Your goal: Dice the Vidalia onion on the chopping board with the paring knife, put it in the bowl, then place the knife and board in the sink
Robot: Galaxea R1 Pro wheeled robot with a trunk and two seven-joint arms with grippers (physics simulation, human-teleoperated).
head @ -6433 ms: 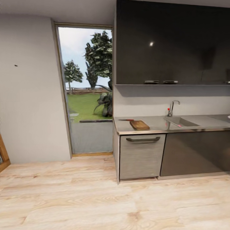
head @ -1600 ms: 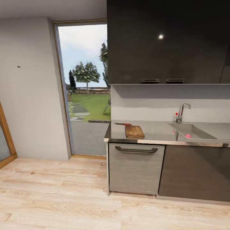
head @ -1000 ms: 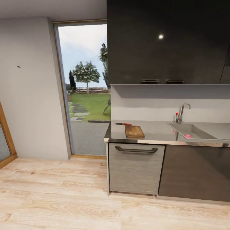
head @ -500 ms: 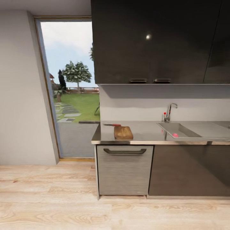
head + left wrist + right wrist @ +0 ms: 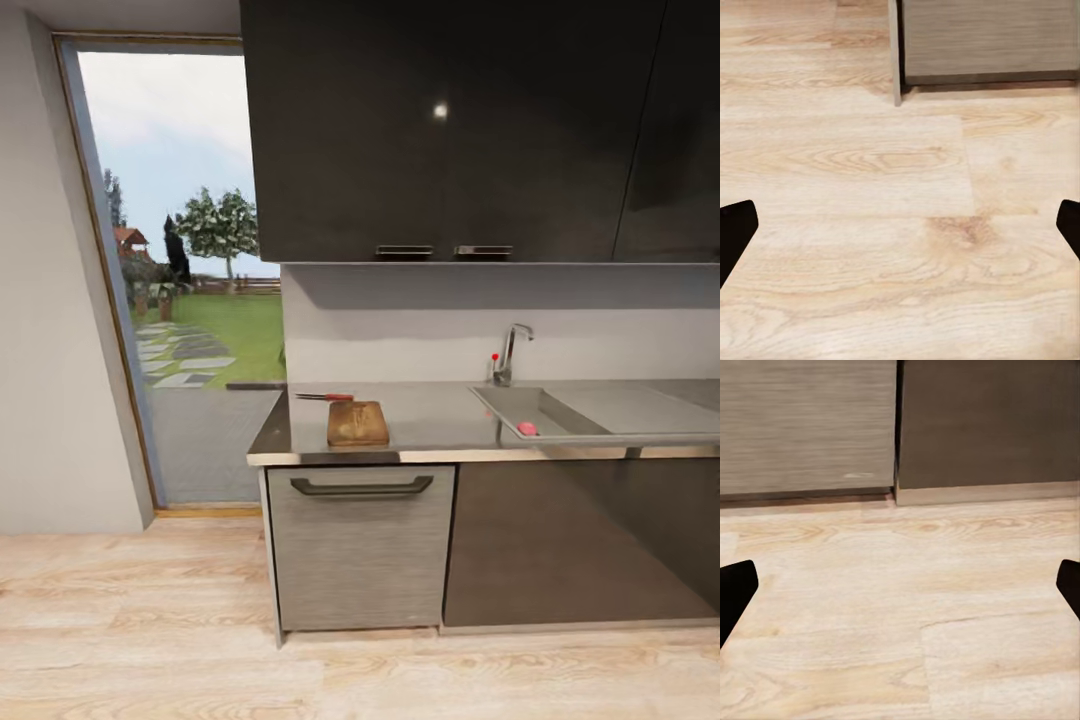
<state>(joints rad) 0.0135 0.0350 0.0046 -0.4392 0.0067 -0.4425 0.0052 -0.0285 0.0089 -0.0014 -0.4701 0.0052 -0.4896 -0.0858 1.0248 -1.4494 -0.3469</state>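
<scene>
Both arms hang low with their wrists turned toward the wooden floor [image 5: 870,225], out in front of the kitchen units. In the left wrist view the left pincer [image 5: 900,229] has its two dark fingertips [image 5: 735,225] at opposite edges of the picture, spread wide, with nothing between them but bare planks; the foot of the grey drawer unit [image 5: 982,37] lies beyond. The right pincer [image 5: 900,589] is spread just as wide and is likewise empty, above the floor near the plinth where the grey drawer front meets the dark cabinet door [image 5: 990,420].

From the head view, all the task's things are up on the surface [image 5: 440,415], well apart from both pincers. The chopping board [image 5: 357,423] lies flat near the front edge at the left end, above the drawer with the dark handle [image 5: 362,487]. The paring knife [image 5: 325,397] lies just behind the board, red handle to the right, blade pointing left. To the right, the sink [image 5: 545,412] is sunk into the surface, with the chrome tap [image 5: 511,350] and red knob at its far edge. The Vidalia onion [image 5: 527,429] rests inside the basin near its front wall.
</scene>
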